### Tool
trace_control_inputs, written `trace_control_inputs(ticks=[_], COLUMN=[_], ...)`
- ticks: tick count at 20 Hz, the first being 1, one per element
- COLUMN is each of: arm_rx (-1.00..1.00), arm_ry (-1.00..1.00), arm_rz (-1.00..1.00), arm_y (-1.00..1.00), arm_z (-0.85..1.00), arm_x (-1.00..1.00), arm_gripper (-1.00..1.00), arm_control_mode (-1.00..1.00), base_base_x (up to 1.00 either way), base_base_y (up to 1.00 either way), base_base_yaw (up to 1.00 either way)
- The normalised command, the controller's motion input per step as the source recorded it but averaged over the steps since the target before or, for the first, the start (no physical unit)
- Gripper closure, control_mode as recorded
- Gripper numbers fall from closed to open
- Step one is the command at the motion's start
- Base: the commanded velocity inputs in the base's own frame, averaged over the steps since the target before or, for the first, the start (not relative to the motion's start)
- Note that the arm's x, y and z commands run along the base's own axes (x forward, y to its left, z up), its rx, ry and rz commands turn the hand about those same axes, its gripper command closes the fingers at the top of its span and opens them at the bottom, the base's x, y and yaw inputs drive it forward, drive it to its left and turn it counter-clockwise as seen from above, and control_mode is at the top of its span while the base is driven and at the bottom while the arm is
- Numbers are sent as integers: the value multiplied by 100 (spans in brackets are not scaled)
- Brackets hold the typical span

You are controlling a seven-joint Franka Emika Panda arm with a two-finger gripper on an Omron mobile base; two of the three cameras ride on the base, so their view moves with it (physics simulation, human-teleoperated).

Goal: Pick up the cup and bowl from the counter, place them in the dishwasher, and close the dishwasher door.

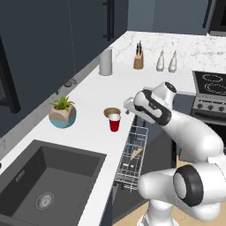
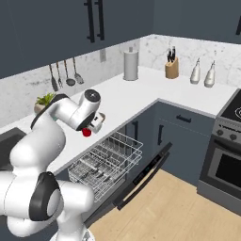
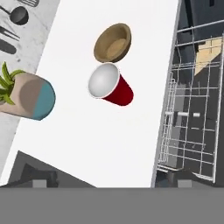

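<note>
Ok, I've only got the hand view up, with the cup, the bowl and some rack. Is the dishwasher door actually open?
Observer: Yes. In the right base view the dishwasher door is swung down, with the rack pulled out over it.
Operator: Where's the gripper?
Observer: In the left base view the gripper hovers near the counter edge, beside the bowl and the cup, touching neither.
</note>
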Motion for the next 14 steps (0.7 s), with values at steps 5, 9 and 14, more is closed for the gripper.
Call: trace_control_inputs(ticks=[5,9,14], arm_rx=[5,0,0], arm_ry=[11,14,12], arm_rz=[-15,-9,-5], arm_y=[30,3,-3], arm_z=[-31,-19,-11], arm_x=[69,46,31], arm_gripper=[-100,-100,-100], arm_control_mode=[-100,-100,-100], base_base_x=[0,0,0], base_base_y=[0,0,0], base_base_yaw=[0,0,0])
